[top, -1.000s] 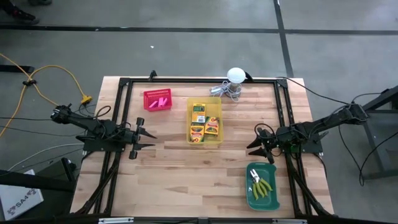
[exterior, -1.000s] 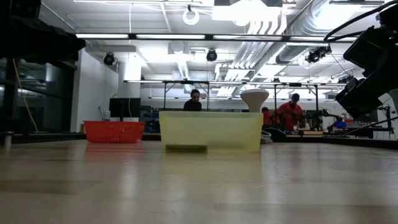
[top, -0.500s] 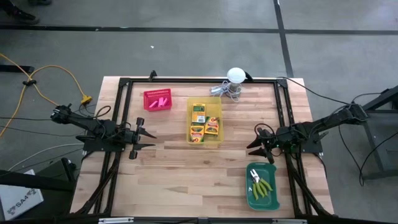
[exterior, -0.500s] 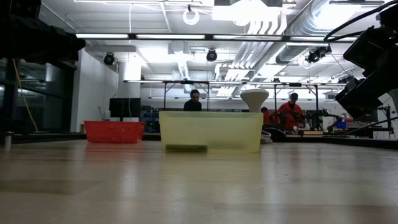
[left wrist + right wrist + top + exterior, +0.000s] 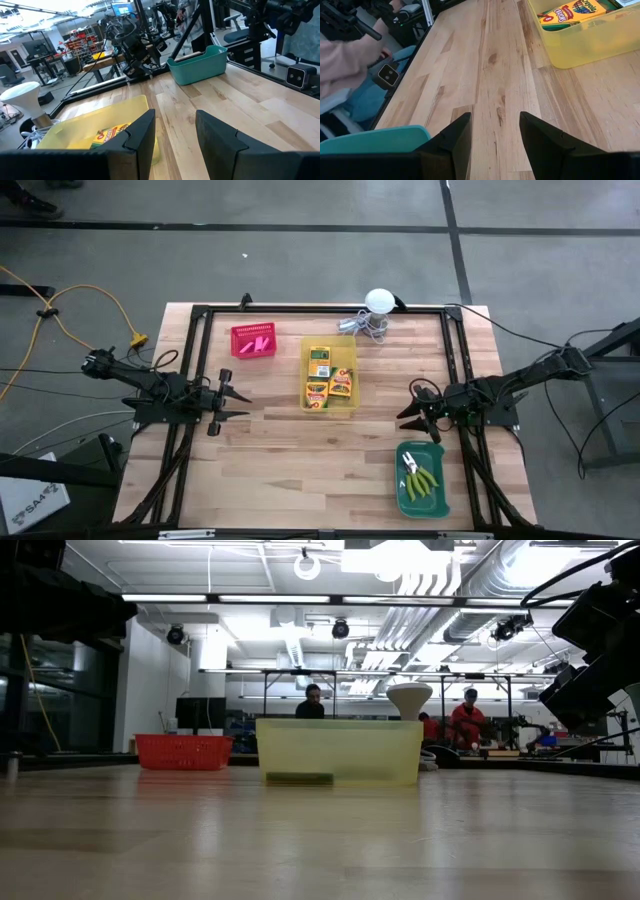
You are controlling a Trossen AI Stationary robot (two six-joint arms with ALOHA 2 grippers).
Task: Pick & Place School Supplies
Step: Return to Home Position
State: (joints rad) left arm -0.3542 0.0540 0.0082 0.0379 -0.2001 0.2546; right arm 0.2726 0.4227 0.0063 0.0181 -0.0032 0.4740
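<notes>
Clear tabletop [image 5: 270, 440] flanking the yellow bin [image 5: 345, 348]; red bin [image 5: 253, 330] and white lamp [image 5: 378, 301] behind it, green bin [image 5: 420, 508] front-right.

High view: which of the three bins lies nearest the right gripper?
The green plastic bin, beside the right gripper; the yellow plastic bin and red plastic bin sit farther away.

The left arm [image 5: 150, 387] lies low at 9 o'clock, reaching toward 3 o'clock; the left pincer [image 5: 238, 402] is empty, its fingers spread apart; the right arm [image 5: 505, 388] mirrors it from 3 o'clock, reaching toward 9 o'clock; the right pincer [image 5: 405, 408] likewise gapes, holding nothing.
</notes>
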